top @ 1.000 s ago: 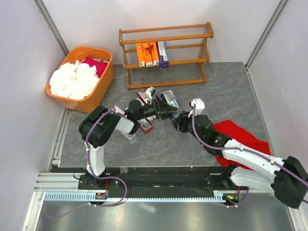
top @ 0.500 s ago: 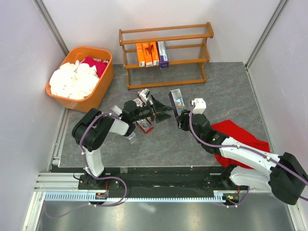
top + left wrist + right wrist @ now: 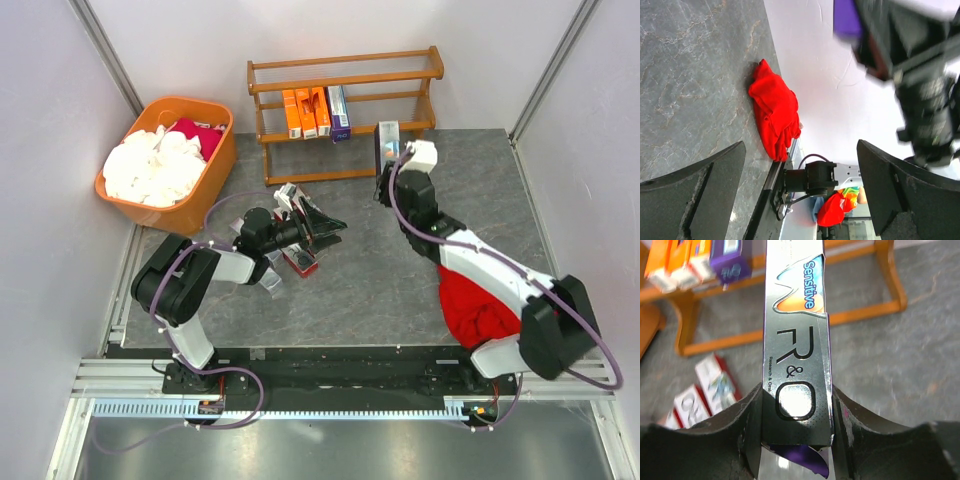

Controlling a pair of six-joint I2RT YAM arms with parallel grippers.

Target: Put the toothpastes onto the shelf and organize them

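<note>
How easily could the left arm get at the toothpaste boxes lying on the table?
Probably yes: the left gripper is open and empty close by those boxes, nothing lies between them, and the right arm is away by the shelf.

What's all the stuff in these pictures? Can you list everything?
shelf: one, orange-brown wood, back of table.
cartons on shelf: four, three orange and one purple, middle tier.
silver carton: one, in the right jaws, in front of the shelf.
cartons on table: a few, red-and-silver, by the left jaws.
tub: one, orange, left, holding white and pink cloths.
red cloth: one, beneath the right arm.
left arm: jaws open, empty.
right arm: jaws shut on the silver carton.
</note>
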